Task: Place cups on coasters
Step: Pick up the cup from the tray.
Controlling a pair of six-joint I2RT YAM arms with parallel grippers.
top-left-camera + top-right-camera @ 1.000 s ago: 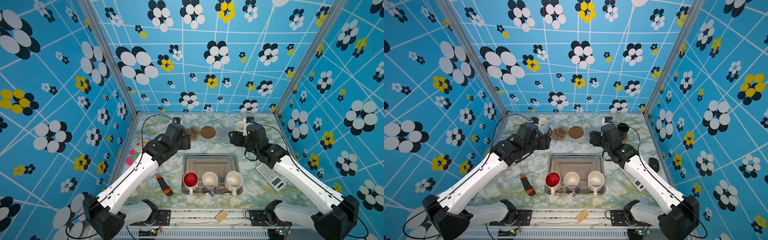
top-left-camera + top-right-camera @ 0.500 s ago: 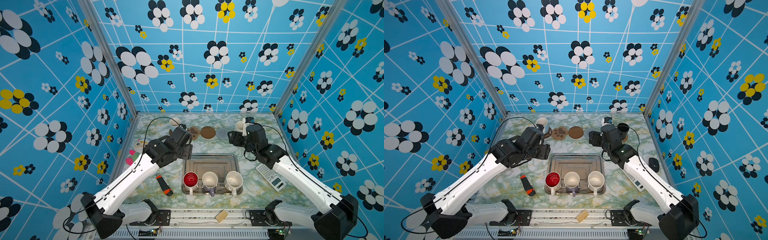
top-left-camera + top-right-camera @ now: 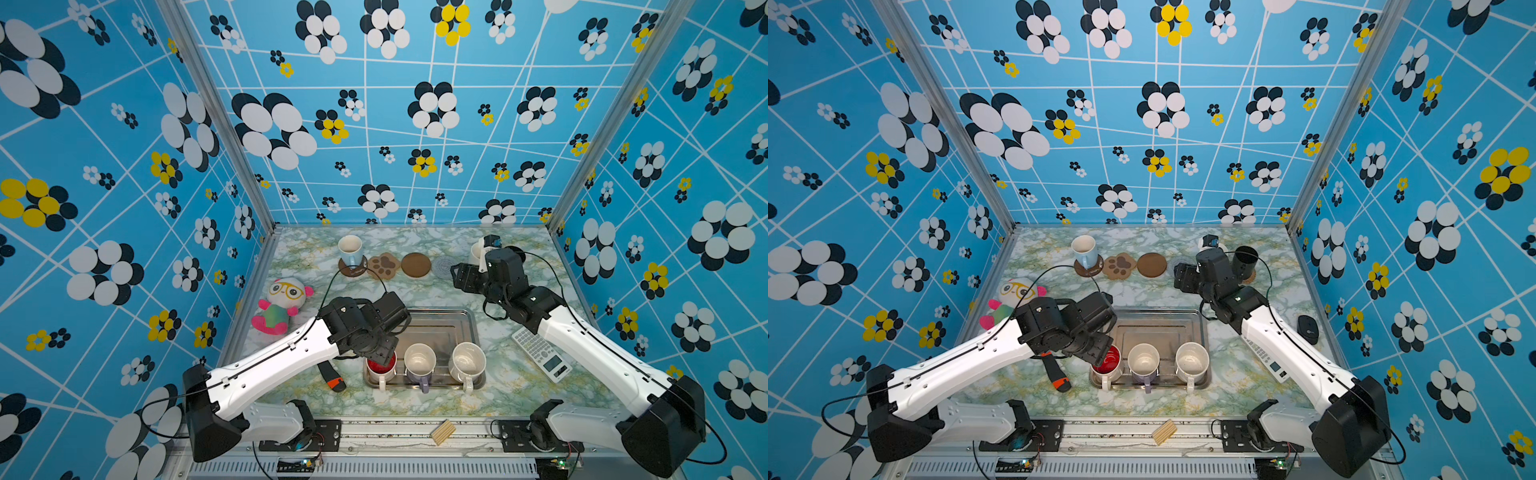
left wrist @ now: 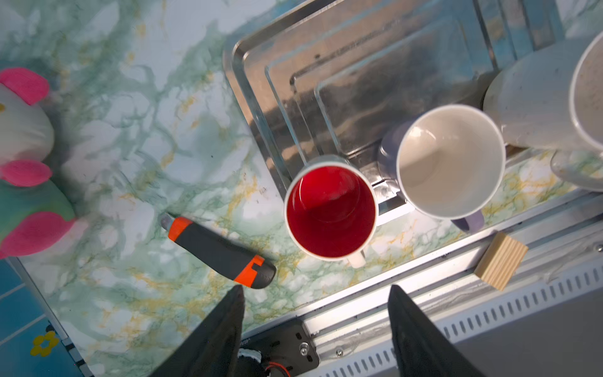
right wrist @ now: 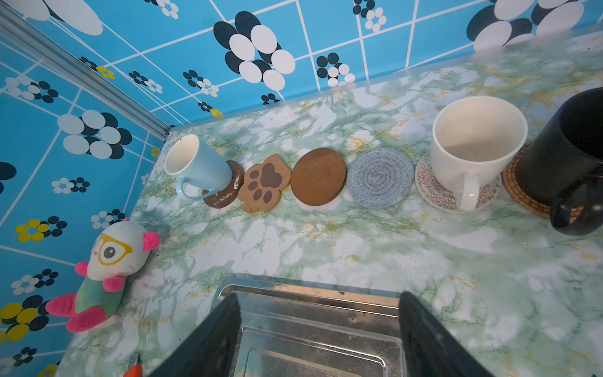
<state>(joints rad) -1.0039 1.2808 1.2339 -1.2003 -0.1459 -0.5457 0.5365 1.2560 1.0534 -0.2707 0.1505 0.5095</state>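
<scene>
Along the back, a light blue cup (image 3: pixel 350 249) stands on a dark brown disc coaster (image 5: pixel 225 196). A paw coaster (image 5: pixel 264 182), a brown disc (image 5: pixel 318 176) and a grey woven coaster (image 5: pixel 380 178) lie bare. A cream-white cup (image 5: pixel 476 143) sits on a whitish woven coaster (image 5: pixel 434 189). A black cup (image 5: pixel 567 156) sits on a rattan one (image 5: pixel 518 196). In the steel tray (image 3: pixel 440 328) stand a red-inside cup (image 4: pixel 331 212), a lavender cup (image 4: pixel 450 161) and a cream cup (image 4: pixel 535 107). My left gripper (image 4: pixel 316 289) hangs open over the red-inside cup. My right gripper (image 5: pixel 319 295) is open above the tray's far edge.
A plush toy (image 3: pixel 282 305) lies at the left. An orange-and-black knife (image 4: pixel 222 253) lies left of the tray. A calculator (image 3: pixel 540 353) and a black mouse (image 3: pixel 1308 328) are on the right. A wood block (image 3: pixel 442 432) rests on the front rail.
My left arm has pulled back from the far-left coaster to above the red-inside cup, leaving the light blue cup on the disc. The right arm has barely moved.
</scene>
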